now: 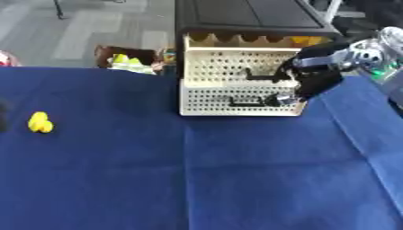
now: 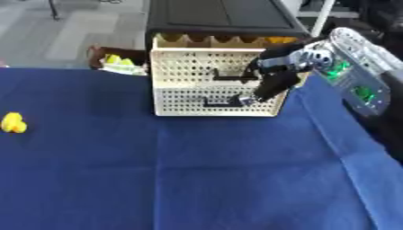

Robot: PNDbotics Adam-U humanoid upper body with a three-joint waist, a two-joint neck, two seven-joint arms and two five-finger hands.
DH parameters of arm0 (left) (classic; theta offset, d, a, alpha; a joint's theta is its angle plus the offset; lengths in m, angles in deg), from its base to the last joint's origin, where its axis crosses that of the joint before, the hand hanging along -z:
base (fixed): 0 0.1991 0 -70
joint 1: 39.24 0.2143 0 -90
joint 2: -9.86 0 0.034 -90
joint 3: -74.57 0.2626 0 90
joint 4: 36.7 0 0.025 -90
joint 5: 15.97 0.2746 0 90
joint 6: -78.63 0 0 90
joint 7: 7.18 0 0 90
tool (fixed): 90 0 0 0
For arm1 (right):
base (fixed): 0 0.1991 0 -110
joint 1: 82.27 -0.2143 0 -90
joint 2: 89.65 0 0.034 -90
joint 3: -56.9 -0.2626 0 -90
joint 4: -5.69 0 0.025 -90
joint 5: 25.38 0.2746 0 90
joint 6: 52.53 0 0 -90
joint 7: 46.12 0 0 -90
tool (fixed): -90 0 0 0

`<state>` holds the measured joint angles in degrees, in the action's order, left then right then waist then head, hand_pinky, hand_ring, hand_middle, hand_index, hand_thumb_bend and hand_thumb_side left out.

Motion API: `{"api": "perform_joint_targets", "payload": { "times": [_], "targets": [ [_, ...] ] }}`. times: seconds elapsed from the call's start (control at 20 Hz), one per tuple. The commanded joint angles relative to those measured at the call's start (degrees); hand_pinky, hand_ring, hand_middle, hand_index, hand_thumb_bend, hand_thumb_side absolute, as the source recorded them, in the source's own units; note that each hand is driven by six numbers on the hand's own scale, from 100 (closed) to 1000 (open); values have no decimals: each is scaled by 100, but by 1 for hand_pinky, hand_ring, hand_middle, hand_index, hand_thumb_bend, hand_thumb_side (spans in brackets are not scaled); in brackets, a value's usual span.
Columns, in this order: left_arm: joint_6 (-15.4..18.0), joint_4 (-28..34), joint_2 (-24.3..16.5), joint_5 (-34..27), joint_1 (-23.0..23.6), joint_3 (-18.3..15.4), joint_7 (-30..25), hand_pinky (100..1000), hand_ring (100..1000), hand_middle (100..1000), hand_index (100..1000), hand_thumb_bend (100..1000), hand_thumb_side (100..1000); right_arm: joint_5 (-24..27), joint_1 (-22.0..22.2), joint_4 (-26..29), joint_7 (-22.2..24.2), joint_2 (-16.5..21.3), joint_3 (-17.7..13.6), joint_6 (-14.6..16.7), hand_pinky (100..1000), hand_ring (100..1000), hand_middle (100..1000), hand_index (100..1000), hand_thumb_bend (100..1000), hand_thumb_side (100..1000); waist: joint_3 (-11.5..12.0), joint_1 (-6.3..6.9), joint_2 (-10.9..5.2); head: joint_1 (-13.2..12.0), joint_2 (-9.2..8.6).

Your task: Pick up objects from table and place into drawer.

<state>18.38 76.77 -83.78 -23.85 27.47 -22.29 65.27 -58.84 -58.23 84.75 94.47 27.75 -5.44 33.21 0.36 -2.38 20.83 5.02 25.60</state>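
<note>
A cream perforated drawer unit [image 2: 189, 90] stands at the back of the blue cloth, the upper drawer pulled slightly out, each drawer with a black handle. My right hand [image 2: 274, 78] comes in from the right against the unit's front right. Its fingers curl down, tips hooked at the right end of the upper drawer's handle [image 2: 224, 102]. A small yellow object [image 1: 39, 122] lies on the cloth at the far left. A dark sliver [image 1: 2, 117] at the left edge beside it may be my left hand.
A black box [image 1: 252, 18] sits on top of and behind the drawer unit. A brown bin [image 1: 126, 60] with yellow-green contents stands past the table's far edge, left of the unit. The blue cloth [image 1: 197, 179] covers the table.
</note>
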Motion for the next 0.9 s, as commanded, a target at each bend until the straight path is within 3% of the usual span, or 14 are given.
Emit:
{"api": "perform_joint_targets", "payload": {
  "times": [0.05, 0.9],
  "targets": [
    [-13, 113, -92, -39, -79, -60, 2, 431, 620, 605, 706, 100, 549, 77, -52, 178, 6, 264, -42, -31, 354, 188, 195, 892, 418, 888, -19, 7, -161, 2, -20],
    [-51, 113, -110, -71, -83, -66, -24, 428, 620, 605, 704, 100, 549, 288, 296, 807, 67, 623, -34, -150, 343, 196, 200, 890, 427, 885, -58, -7, -171, 10, -21]
  ]
}}
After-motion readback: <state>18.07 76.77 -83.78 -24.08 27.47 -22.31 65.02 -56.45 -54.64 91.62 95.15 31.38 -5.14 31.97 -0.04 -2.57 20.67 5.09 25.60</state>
